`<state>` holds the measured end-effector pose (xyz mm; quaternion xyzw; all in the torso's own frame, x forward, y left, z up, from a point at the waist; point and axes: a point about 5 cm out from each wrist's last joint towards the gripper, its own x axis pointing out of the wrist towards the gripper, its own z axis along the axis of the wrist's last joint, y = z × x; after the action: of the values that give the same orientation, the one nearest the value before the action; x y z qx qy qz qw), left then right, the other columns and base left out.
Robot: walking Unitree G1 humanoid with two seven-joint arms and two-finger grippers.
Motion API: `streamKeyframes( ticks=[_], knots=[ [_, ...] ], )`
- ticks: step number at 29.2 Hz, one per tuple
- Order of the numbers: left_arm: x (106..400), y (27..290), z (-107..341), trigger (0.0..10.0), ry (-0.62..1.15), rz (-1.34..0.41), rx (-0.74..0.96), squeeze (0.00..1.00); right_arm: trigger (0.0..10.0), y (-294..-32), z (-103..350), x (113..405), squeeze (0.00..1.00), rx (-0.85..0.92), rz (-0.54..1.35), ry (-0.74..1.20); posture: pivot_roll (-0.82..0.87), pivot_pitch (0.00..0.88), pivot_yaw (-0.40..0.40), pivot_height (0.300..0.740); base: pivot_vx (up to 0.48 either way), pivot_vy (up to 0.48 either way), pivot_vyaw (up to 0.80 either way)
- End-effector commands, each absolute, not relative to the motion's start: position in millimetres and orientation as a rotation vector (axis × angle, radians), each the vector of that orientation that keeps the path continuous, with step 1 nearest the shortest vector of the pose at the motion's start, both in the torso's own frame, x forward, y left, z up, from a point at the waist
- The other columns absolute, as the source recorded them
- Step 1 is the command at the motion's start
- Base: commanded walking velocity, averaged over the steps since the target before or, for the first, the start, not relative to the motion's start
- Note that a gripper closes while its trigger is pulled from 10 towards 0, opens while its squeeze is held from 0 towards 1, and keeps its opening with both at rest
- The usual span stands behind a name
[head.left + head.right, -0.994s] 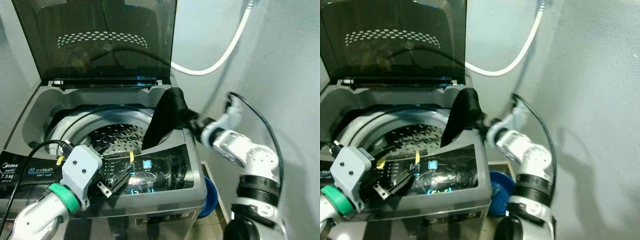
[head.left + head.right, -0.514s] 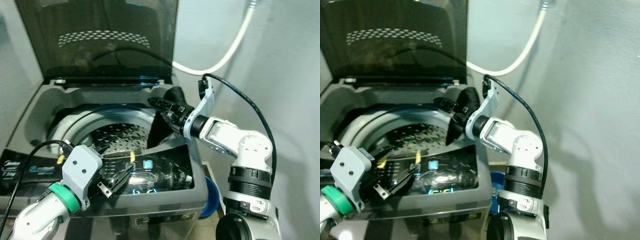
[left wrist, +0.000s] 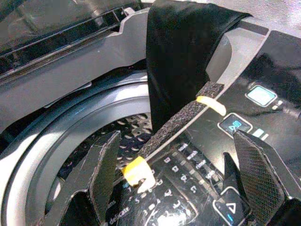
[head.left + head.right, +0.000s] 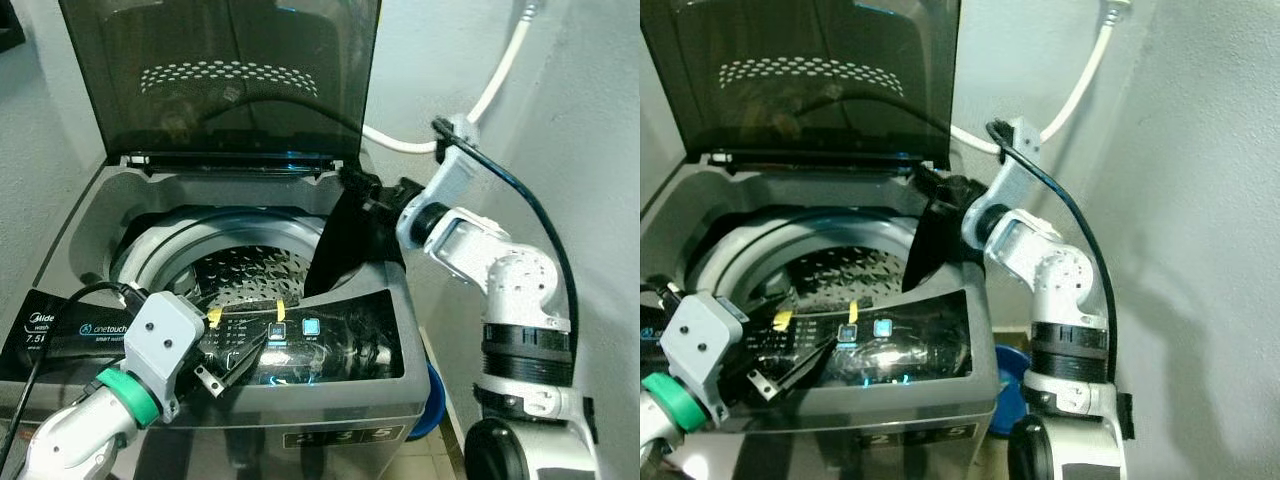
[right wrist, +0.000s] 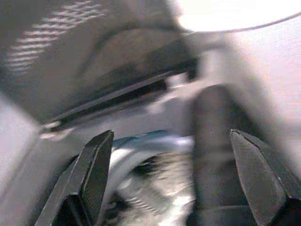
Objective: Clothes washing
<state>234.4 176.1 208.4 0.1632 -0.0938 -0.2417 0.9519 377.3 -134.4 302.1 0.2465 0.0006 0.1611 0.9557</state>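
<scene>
Two grippers were in play. Nearest, the left gripper [image 3: 188, 155] hovered over the washing machine's control panel [image 4: 300, 345], jaws spread wide and empty. Beyond it lay the perforated drum [image 4: 250, 275], and draped over the tub's right rim hung the black garment [image 4: 345, 245], half inside, half out. Soft, light and limp by the look of it, it would likely slide once nudged; best pinched at the bunched fold on the rim. The right gripper [image 5: 164, 174] sat just beside that fold, jaws wide, gripping nothing. Farther back stood the raised tinted lid [image 4: 220, 80], a white hose [image 4: 495, 85] and the plain wall [image 4: 580, 120].
</scene>
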Motion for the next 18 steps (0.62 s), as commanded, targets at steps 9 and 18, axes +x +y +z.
streamKeyframes(
  ticks=[9,18],
  knots=[
    [232,176,206,10.0,-0.181,-0.505,0.343,0.0,10.0,-142,219,377,0.0,0.597,0.178,0.299,0.13,0.062,0.034,0.74,0.0,0.0,0.0],
    [234,174,207,10.0,-0.187,-0.516,0.34,0.0,10.0,-123,198,373,0.0,0.987,0.245,0.467,0.12,0.057,0.039,0.74,0.0,0.0,0.0]
  ],
)
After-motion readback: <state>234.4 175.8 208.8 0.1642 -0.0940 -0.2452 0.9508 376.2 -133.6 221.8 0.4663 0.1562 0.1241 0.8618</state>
